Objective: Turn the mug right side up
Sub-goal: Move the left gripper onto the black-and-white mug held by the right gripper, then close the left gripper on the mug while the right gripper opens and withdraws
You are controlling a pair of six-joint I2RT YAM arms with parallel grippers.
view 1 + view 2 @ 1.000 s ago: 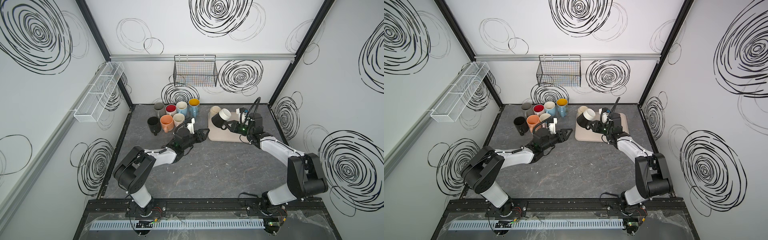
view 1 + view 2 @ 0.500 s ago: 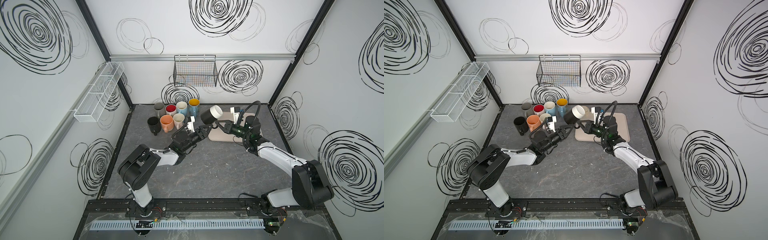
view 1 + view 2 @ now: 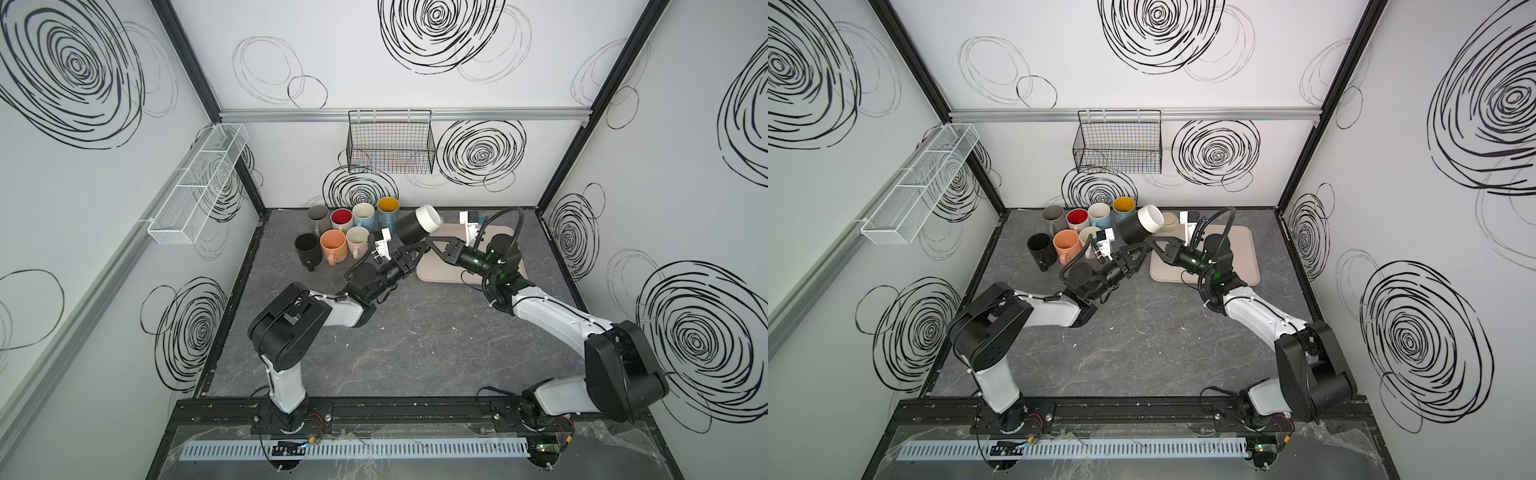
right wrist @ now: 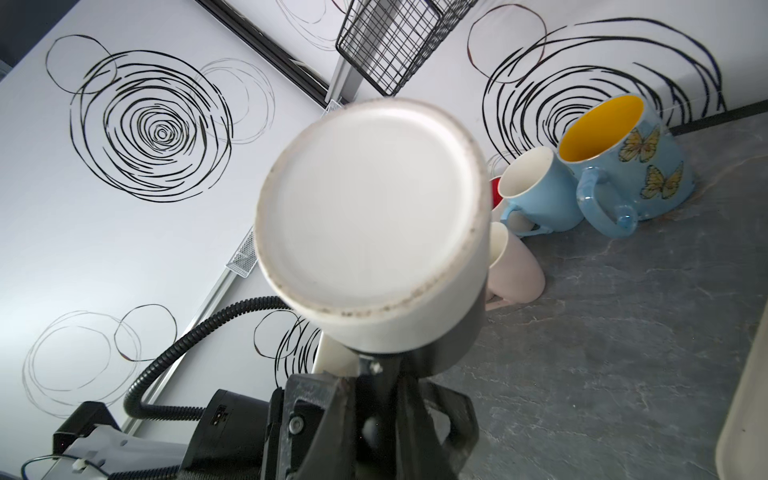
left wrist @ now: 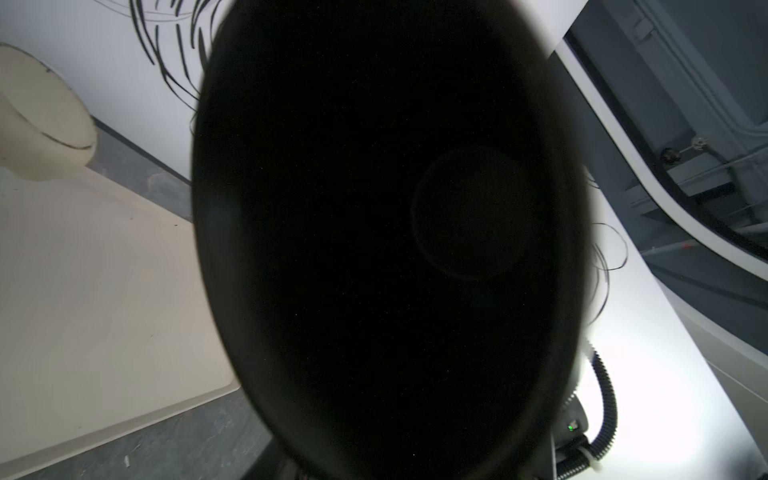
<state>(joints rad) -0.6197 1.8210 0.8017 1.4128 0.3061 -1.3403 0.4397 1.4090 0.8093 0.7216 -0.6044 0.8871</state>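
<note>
Left wrist view is black across the middle: the mug point(image 5: 374, 249) has its open mouth turned straight at that camera. In both top views a huddle of upright cups point(image 3: 333, 246) stands at the back left of the grey table point(image 3: 415, 353). Just right of them the left gripper point(image 3: 417, 250) reaches up to the mug's open end; whether it pinches the rim or only sits close to it I cannot tell. The mug hangs in the air between the two arms, tilted, its white base up and to the right, its mouth down and to the left. The right gripper point(image 3: 430, 241) is clamped tight on the mug's lower side, its wrist above the beige mat point(image 3: 440, 272). In the right wrist view the white base fills the middle, with the fingers point(image 4: 320, 419) closed together just beneath it.
</note>
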